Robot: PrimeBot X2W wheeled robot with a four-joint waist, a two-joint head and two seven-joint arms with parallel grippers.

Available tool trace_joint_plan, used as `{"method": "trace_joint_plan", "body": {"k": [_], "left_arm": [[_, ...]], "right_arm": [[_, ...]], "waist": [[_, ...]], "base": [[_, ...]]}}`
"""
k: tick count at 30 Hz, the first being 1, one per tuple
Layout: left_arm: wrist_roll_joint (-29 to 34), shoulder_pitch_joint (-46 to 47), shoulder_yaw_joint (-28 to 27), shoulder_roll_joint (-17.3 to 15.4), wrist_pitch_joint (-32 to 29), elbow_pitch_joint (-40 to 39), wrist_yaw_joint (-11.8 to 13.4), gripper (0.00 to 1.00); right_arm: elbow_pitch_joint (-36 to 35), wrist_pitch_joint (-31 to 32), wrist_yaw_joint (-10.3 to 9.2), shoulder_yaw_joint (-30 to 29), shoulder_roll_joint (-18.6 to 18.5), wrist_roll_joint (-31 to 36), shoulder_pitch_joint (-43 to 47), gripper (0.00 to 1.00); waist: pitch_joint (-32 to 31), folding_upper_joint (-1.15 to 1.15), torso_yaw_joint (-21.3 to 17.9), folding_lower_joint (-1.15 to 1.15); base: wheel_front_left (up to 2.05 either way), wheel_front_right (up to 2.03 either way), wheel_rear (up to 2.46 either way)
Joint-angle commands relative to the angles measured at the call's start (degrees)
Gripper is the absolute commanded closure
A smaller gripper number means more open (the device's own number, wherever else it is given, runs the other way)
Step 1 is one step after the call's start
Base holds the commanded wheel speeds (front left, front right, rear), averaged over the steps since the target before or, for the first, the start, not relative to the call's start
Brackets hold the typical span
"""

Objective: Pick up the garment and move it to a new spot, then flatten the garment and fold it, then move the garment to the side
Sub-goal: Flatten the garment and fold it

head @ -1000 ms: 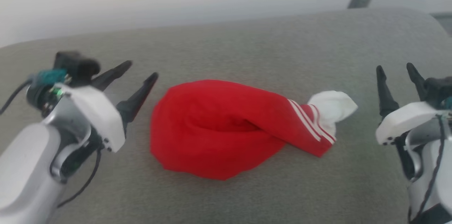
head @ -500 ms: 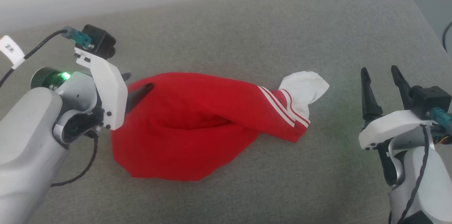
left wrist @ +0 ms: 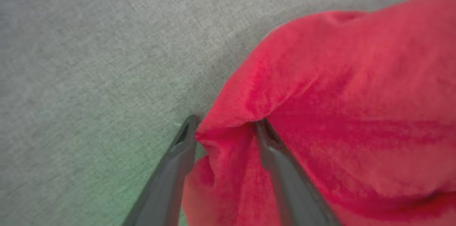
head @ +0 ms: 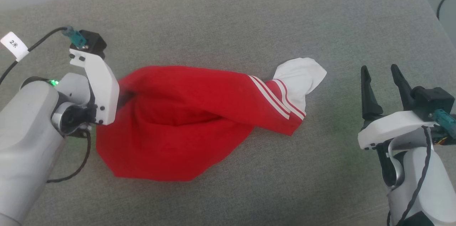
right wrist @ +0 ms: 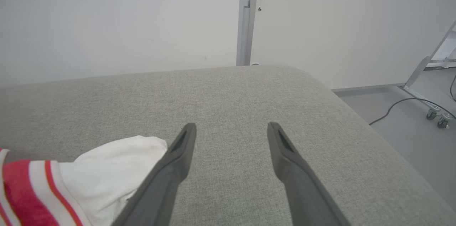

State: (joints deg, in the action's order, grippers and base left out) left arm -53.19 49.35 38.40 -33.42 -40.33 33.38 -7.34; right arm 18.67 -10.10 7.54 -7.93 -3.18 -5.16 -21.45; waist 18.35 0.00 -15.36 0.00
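Down low, left gripper (left wrist: 225, 123) parted, straddling a garment (left wrist: 338, 94) fold

The garment (head: 178, 122) lies on the cushion (head: 249, 15) between left pincer (left wrist: 224, 126) and right pincer (head: 379, 72).

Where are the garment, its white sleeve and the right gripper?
garment (head: 171, 140): head view, on the red body cloth.
white sleeve (head: 301, 76): head view, middle of the sleeve.
right gripper (head: 378, 69): head view, midway between its fingertips.
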Motion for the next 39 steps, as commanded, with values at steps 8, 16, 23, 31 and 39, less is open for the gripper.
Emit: {"method": "trace_joint_plan", "body": {"k": [8, 16, 23, 31, 39], "left_arm": [[-2.31, 2.43, 1.39, 0.94, 1.85, -0.40, -0.12, 1.00], [-6.13, -2.41, 3.63, -0.06, -0.73, -16.20, 0.32, 1.00], [-8.85, -11.30, 5.10, -3.23, -3.79, -35.74, 4.93, 1.00], [-9.56, -18.72, 8.22, -4.75, -5.11, -46.10, 8.47, 1.00], [-7.03, -20.80, 11.36, -3.96, -4.21, -44.67, 6.73, 1.00]], "right_arm": [[1.00, -0.84, -0.10, -1.70, 0.31, 0.24, -0.80, 0.00], [0.66, 0.00, -0.10, -4.55, 0.31, 2.07, 1.14, 0.00], [-0.29, 0.79, -0.10, -5.44, 0.33, 2.04, 2.20, 0.00], [-0.38, 1.51, -0.10, -5.11, 0.32, 1.23, 1.97, 0.00], [0.30, 1.60, -0.10, -4.39, 0.32, 0.93, 1.18, 0.00]], "waist": [[-0.51, 0.00, 1.58, 0.00], [-3.49, 0.00, 4.45, 0.00], [-4.28, 0.00, 6.26, 0.00], [-3.77, 0.00, 7.47, 0.00], [-3.68, 0.00, 7.12, 0.00]], "base": [[0.00, 0.00, 0.00], [0.00, 0.00, 0.00], [0.00, 0.00, 0.00], [0.00, 0.00, 0.00], [0.00, 0.00, 0.00]]}}
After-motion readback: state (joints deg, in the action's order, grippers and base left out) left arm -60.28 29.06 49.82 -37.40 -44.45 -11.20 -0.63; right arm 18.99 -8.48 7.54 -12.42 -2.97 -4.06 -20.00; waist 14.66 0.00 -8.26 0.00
